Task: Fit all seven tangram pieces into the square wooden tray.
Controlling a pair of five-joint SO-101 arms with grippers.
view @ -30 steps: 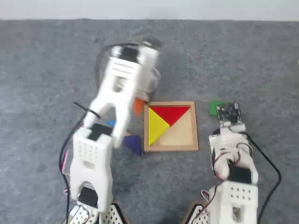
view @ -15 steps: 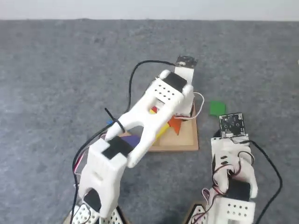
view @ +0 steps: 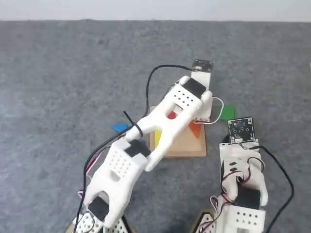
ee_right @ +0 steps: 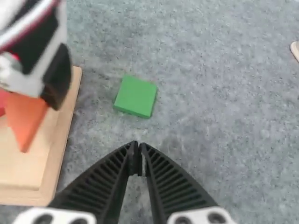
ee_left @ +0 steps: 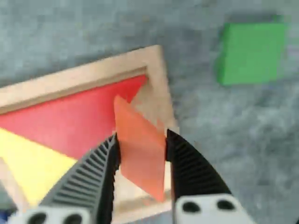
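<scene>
Fingers (ee_left: pixel 96 172) of the left gripper (ee_left: pixel 141 136) pinch the orange parallelogram (ee_left: pixel 140 158) by its side edges, holding it roughly flat just above bare wood of the tray (ee_left: pixel 162 84) beside the red triangle (ee_left: pixel 65 123), near the rim toward the right arm (view: pixel 240 165), so it probably needs only lowering to seat.

From above, the left arm (view: pixel 160 126) covers most of the tray (view: pixel 177 151). Only a patch of the red piece (view: pixel 171 115) shows, a sliver of the yellow piece (view: pixel 157 137) at the tray's 9 o'clock side, and one tip of the orange piece (view: pixel 195 129). The green square (view: pixel 226 112) loses its 5 o'clock corner behind the right arm (view: pixel 241 128). In the left wrist view the left fingers (ee_left: pixel 96 177) hide the orange piece's flanks, and the tray and yellow piece run off-frame. In the right wrist view, a pale thing (ee_right: pixel 295 50) is too cut off to identify.
</scene>
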